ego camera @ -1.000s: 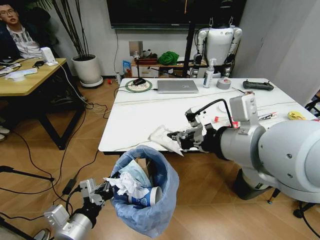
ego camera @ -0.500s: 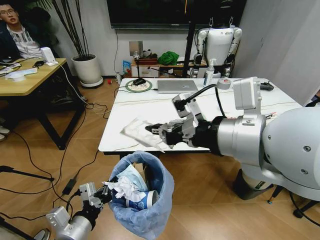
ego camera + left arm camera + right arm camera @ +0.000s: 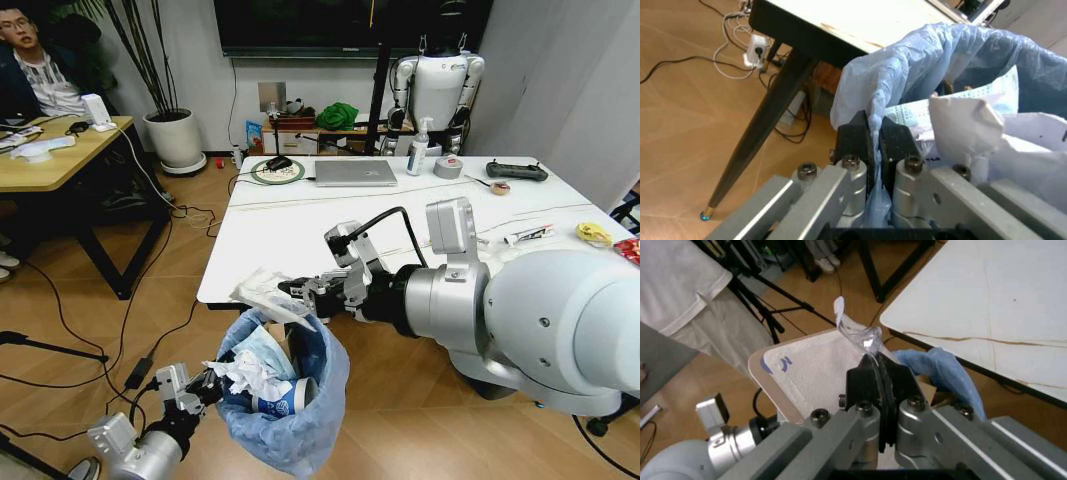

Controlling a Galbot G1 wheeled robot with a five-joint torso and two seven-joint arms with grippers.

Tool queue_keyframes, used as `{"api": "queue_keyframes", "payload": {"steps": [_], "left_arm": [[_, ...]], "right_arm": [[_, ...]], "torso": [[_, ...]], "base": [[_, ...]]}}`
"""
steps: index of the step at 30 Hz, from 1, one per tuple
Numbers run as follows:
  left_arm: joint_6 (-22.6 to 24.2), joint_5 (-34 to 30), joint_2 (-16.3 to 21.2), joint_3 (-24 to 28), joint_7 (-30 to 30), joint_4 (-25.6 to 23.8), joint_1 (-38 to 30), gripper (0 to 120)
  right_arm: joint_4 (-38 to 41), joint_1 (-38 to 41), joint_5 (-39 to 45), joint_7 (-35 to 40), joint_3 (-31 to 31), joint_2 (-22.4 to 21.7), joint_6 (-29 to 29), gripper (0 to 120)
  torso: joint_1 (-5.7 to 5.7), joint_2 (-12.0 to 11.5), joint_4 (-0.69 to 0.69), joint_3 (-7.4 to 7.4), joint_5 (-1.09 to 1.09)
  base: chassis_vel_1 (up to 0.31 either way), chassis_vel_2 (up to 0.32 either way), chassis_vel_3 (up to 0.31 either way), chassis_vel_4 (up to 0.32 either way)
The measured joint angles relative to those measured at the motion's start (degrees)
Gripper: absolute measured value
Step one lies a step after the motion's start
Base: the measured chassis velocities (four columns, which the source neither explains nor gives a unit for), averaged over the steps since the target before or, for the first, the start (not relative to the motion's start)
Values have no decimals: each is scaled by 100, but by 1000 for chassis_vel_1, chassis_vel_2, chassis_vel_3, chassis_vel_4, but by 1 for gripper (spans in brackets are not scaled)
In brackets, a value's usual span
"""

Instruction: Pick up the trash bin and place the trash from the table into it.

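Holding a white wrapper (image 3: 262, 293) over the trash bin (image 3: 300, 420).

right hand (image 3: 296, 291), wrapper (image 3: 262, 296) now over trash bin (image 3: 300, 420)

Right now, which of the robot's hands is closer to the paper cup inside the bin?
The left. The left hand grips the trash bin rim beside the paper cup; the right hand holds a white wrapper above the bin.

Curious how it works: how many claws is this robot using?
2. The left gripper clamps the rim of the blue-bagged round trash bin; the right gripper pinches a white flat wrapper above it.
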Motion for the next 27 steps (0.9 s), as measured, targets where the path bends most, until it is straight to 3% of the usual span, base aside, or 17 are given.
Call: {"api": "queue_keyframes", "payload": {"steps": [27], "left_arm": [[0, -61, 66, -155, 14, -93, 57, 0]], "right_arm": [[0, -683, -598, 27, 281, -468, -50, 0]], "torso": [[0, 0, 0, 0, 0]], "base": [[0, 0, 0, 0]]}}
